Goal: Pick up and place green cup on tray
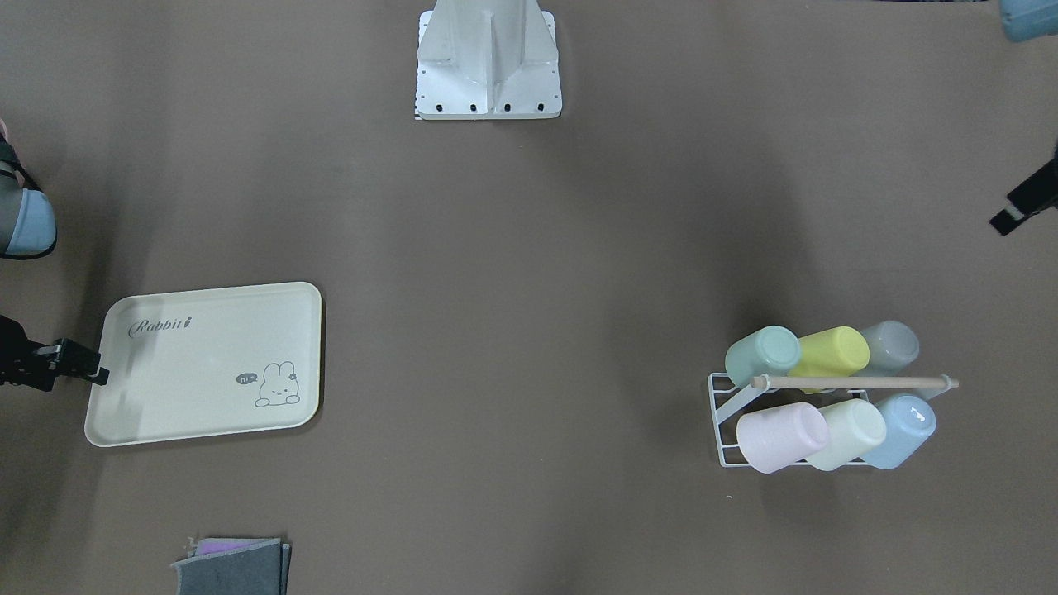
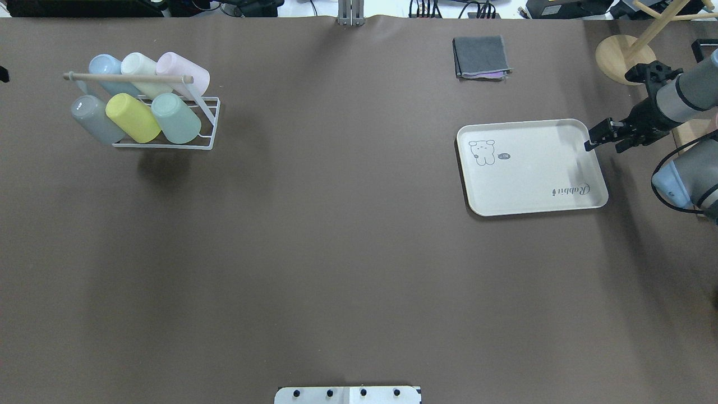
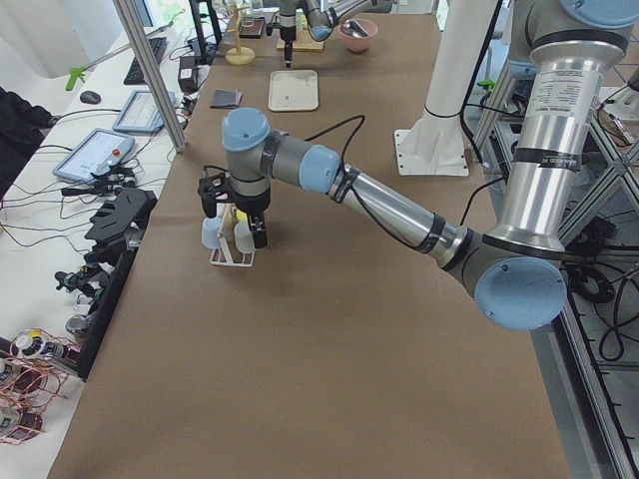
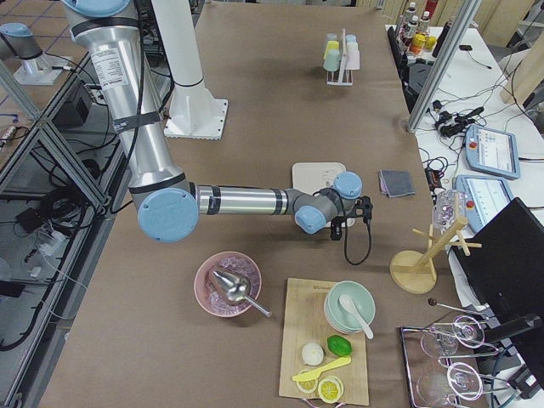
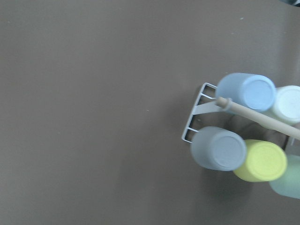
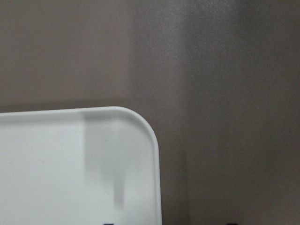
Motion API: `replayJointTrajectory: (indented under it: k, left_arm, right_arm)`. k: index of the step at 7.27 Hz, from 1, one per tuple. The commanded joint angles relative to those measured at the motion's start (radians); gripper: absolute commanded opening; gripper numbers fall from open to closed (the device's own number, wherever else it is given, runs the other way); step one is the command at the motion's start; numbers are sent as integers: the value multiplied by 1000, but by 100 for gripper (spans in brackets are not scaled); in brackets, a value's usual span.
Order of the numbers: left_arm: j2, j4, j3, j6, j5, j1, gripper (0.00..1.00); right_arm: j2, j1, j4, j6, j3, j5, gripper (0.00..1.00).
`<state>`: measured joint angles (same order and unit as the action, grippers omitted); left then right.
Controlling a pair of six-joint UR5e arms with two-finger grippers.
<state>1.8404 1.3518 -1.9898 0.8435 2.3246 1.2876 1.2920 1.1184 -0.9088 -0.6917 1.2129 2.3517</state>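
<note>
The green cup [image 1: 762,355] lies on its side in a white wire rack [image 1: 721,417] with several other cups. It also shows in the overhead view [image 2: 175,118] and at the left wrist view's edge [image 5: 287,185]. The cream tray [image 1: 207,364] with "Rabbit" script lies flat and bare on the other side of the table [image 2: 533,168]. My left gripper [image 3: 235,215] hangs above the table beside the rack, fingers apart and empty. Only one finger [image 1: 1025,202] shows in the front view. My right gripper [image 2: 595,136] is open and empty at the tray's short edge.
A yellow-green cup [image 1: 833,351] and a grey cup [image 1: 891,345] lie next to the green one, beside a wooden rod [image 1: 855,383]. A folded grey cloth [image 2: 481,57] lies beyond the tray. A wooden stand [image 2: 625,50] is at the far right. The robot base [image 1: 488,62] is mid-table.
</note>
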Motion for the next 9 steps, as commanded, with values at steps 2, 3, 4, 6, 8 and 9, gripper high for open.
replayJointTrajectory:
  k: [2,3,4,6,8,9]
  left_arm:
    - [82,-10,-101,42,-73,-238,98]
    - [86,-5,-101,42,-92,-279,98]
    - [130,-8,-104,42,-126,-327,98]
    - [146,44,-119,-110,-180,-405,98]
    - [145,66,-135,-436,-385,-508,98]
    - [145,67,-139,-606,-585,-607,98]
  right_arm:
    - [1,-2,13,0,-6,4,48]
    - [0,-2,13,0,-6,6,47]
    - [-2,-3,13,0,-7,6,47]
    - [-3,-12,11,0,-9,4,47]
    - [-3,-17,11,0,-9,3,45]
    - [-3,-22,11,1,-9,0,45]
